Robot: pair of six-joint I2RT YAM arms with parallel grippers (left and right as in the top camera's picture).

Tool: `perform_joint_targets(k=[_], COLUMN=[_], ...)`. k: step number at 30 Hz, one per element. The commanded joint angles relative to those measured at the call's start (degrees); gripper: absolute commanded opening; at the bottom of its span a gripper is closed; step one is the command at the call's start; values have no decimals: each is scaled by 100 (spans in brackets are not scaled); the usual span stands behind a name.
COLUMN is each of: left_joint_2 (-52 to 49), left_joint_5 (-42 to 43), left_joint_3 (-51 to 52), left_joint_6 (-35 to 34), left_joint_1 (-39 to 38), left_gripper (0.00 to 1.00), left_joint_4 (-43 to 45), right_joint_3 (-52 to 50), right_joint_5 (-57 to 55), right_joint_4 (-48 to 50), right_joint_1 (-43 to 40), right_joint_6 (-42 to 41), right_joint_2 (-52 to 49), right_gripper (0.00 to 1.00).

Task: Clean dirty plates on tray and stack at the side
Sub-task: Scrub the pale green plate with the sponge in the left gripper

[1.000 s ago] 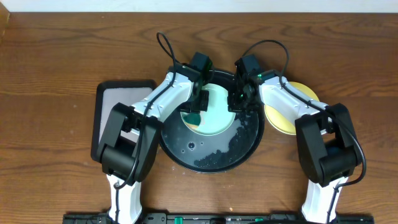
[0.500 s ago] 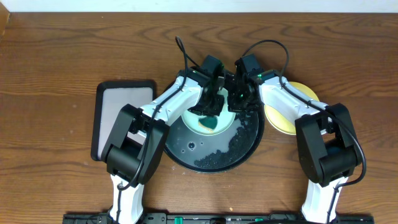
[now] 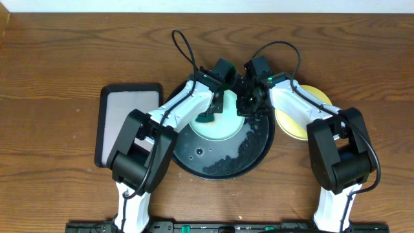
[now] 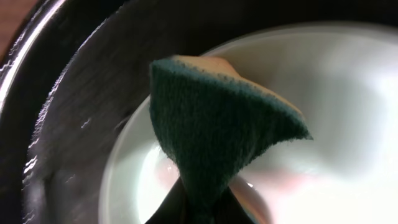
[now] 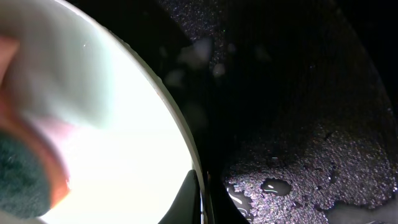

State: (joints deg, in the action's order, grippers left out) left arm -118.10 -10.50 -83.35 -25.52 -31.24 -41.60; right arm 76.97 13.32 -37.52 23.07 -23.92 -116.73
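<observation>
A pale mint-blue plate [image 3: 225,127] lies in the large round black tray [image 3: 197,155], which is wet and foamy near its front. My left gripper [image 3: 208,115] is shut on a green sponge [image 3: 206,120] with a yellow back, pressed on the plate's upper left. The left wrist view shows the sponge [image 4: 217,130] on the plate [image 4: 348,93]. My right gripper [image 3: 248,110] is shut on the plate's right rim. The right wrist view shows its fingers [image 5: 200,200] pinching the plate [image 5: 112,124] over the tray [image 5: 298,93]. A pale yellow plate [image 3: 299,120] lies on the table just right of the tray.
A smaller black-rimmed rectangular tray [image 3: 126,116] with a grey-white inside lies left of the round tray. Both arms reach in from the front, and their cables loop above the tray's far edge. The brown wooden table [image 3: 58,77] runs all round.
My left gripper swept the sponge rightward across the plate, then back to its upper left. The right gripper and the plate have held still.
</observation>
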Motion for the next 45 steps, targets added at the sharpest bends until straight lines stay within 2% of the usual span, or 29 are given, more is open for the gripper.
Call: perform_joint_targets(k=[1,3,6,9,14,19,22,25,30,34,39,45], left_joint_2=[-179,-179,-179,-179,-179,-179,-179,-179,-179,-179,-179,-179], left_joint_5=[-396,184,1484,2769,3390,3351,2940,1945,11,-861,-892,28], left_joint_3=[52,52,52,52,52,52,52,52,52,52,52,52], left_joint_6=[125,693,1644,2249,2321,2245,2232,2149,1641,1008,232,240], left_joint_1=[105,105,105,105,105,105,105,107,107,107,105,101], left_gripper=[7,8,7,8,7,7,8,8,7,7,7,8], left_joint_4=[-444,-603,-745,-706,-216,457,776,922,905,697,2,-929], right_joint_3=[-177,-177,-177,-177,-177,-177,-177,-177,-177,-177,-177,-177], right_joint_5=[-111,-109,-109,-109,-111,-131,-151,-153,-258,-256,-256,-251], right_joint_4=[-9,-11,-9,-7,-9,-13,-13,-7,-13,-13,-17,-68], right_joint_1=[66,66,66,66,66,66,66,66,66,66,66,66], right_joint_6=[-48,-48,-48,-48,-48,-48,-48,-48,-48,-50,-50,-48], right_joint_2=[-153,-153,-153,-153,-153,-153,-153,-153,-153,-153,-153,-153], right_gripper=[1,1,1,1,1,1,1,1,1,1,1,1])
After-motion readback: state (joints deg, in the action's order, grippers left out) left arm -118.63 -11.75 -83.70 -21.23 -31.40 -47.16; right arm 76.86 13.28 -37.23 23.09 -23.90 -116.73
